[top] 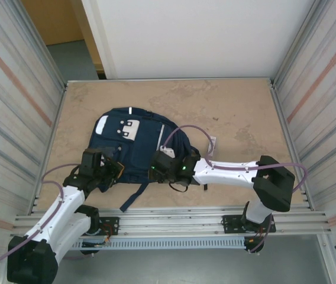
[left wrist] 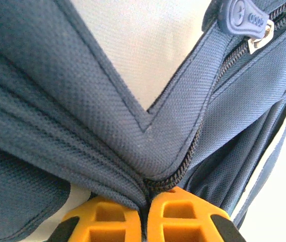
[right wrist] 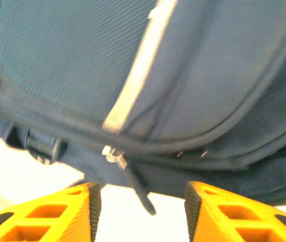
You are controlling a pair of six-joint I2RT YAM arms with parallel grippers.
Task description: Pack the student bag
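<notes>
Mostly navy student bag [top: 137, 158], white patches [top: 131, 131].

Mottled beige stone-patterned surface [top: 233, 106] enclosed by ribbed silver metal side walls [top: 14, 100], flat white panel [top: 197, 35] set behind its far edge, slotted aluminium rails [top: 174, 218] laid along the near edge.

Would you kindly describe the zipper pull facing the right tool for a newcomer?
On the table lies the student bag, a navy backpack. Follow its thin light stripe to the end nearest the right tool: the zipper pull hangs there, a silver slider with a dark cord, unlike the black buckle beside it.
</notes>
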